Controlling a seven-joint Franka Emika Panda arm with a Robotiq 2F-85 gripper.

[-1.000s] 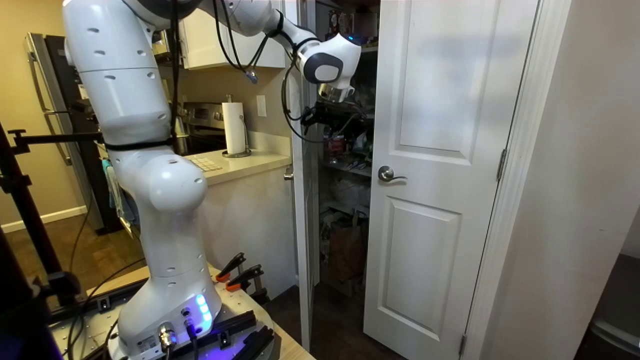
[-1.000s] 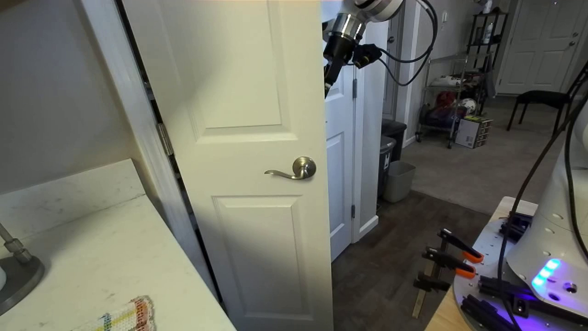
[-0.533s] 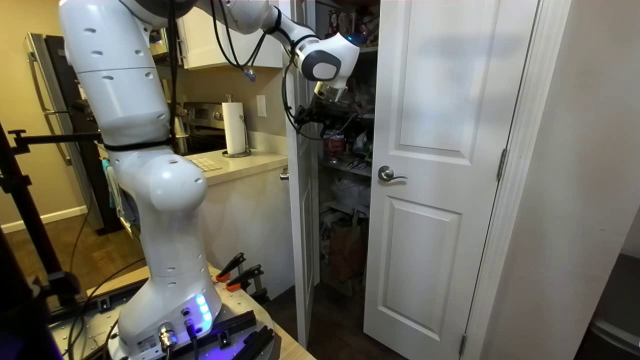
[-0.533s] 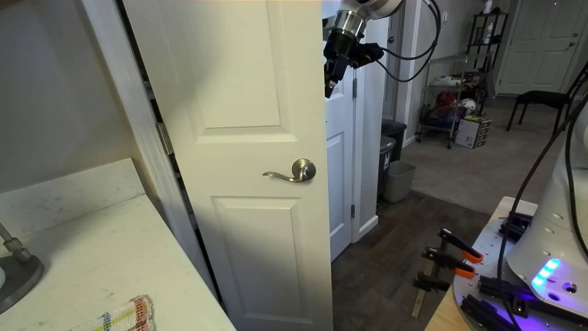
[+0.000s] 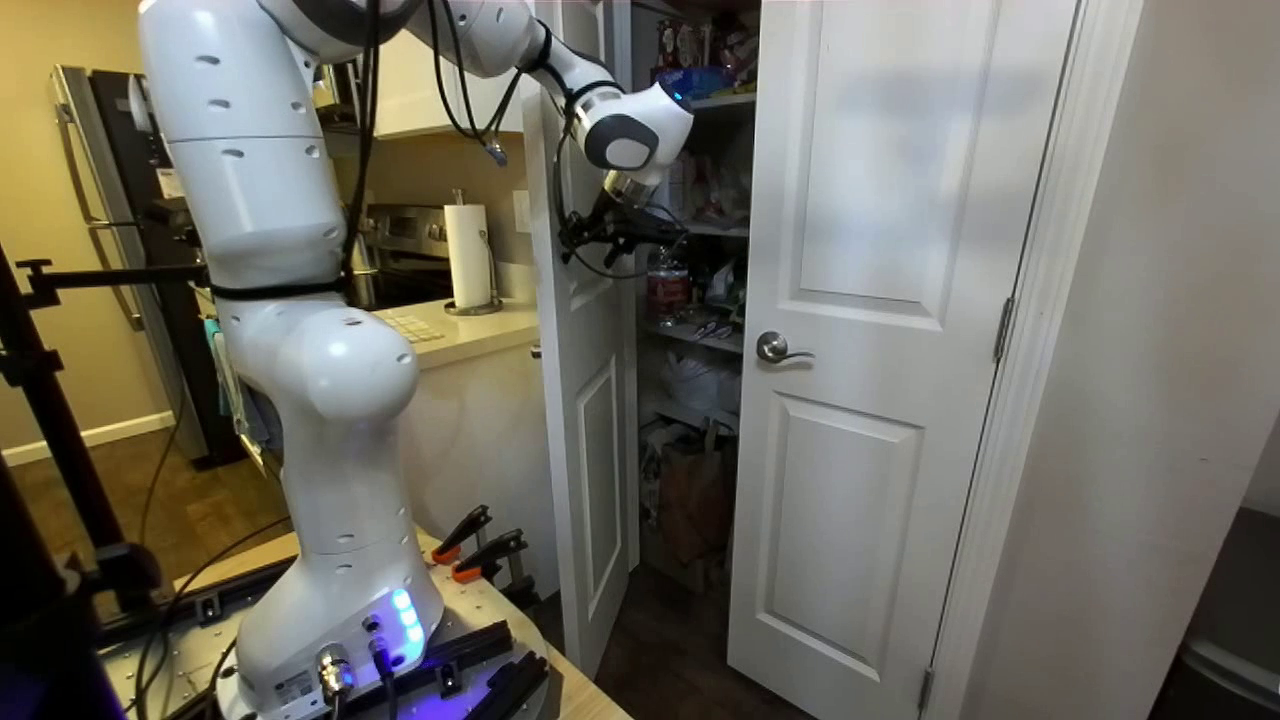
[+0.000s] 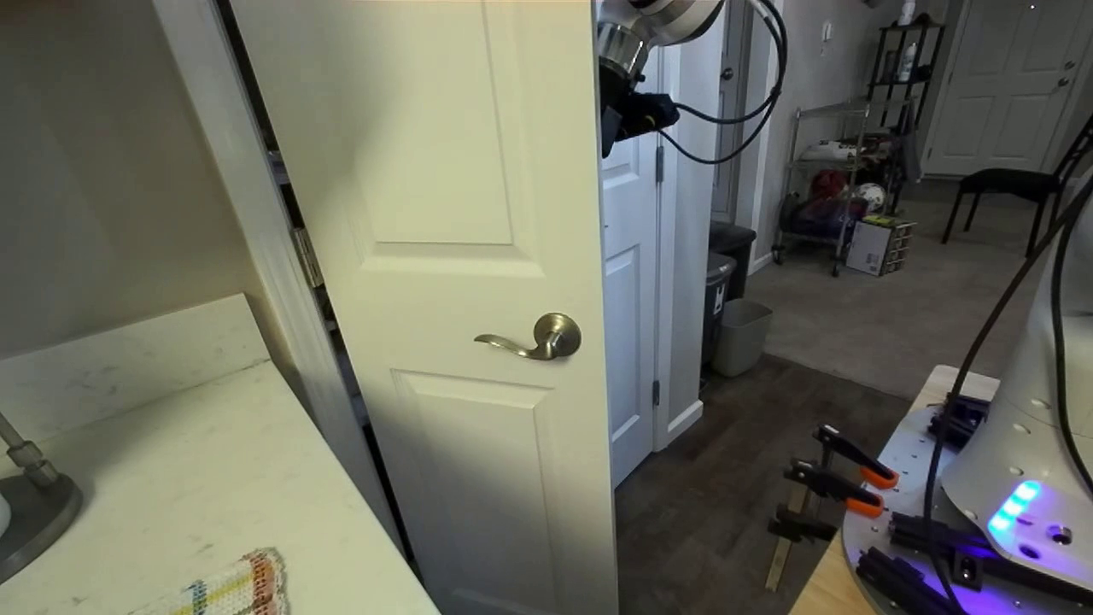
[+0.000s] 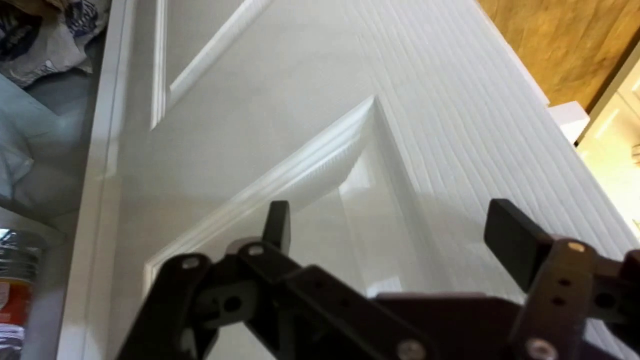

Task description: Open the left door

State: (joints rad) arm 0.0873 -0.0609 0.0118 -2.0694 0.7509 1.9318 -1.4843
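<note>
Claw (image 7: pixel 395 227) is spread, holding nothing, by the inner face of the left door (image 5: pixel 595 425), ajar beside the counter (image 5: pixel 500 326); contact unconfirmed. Steady outward pressure near the free edge is advised.

gripper (image 7: pixel 395 235): jaws are standing wide apart | left door (image 7: pixel 250 120): is showing behind | red-labelled bottle (image 7: pixel 16 297): is peeking in at left edge

No text is legible: the red label (image 7: pixel 17 302) on the clear plastic bottle (image 7: pixel 21 260), white mark (image 6: pixel 718 299) on the dark grey bin (image 6: pixel 716 280) and small plate (image 5: pixel 293 687) on the white robot base (image 5: pixel 318 605) are too small or blurred.
</note>
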